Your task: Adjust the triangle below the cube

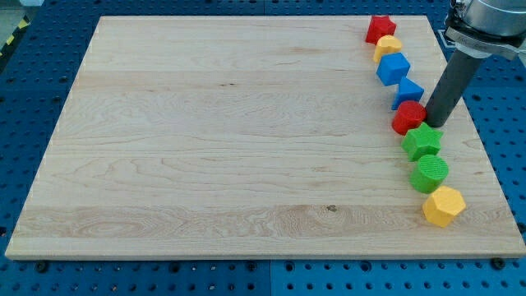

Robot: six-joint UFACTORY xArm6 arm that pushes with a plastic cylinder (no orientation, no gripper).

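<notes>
A blue cube [393,68] lies near the board's right edge, in a line of blocks running down the view's right. Just below it sits a blue triangle [408,91]. My tip [433,123] is to the right of and slightly below the triangle, right beside a red round block [408,117], which lies under the triangle. The dark rod [450,86] rises from the tip toward the view's upper right.
A red star [380,29] and a yellow block [388,47] lie above the cube. Below the red round block lie a green star [422,141], a green round block [430,173] and a yellow hexagonal block [444,205]. The wooden board [230,140] rests on a blue pegboard table.
</notes>
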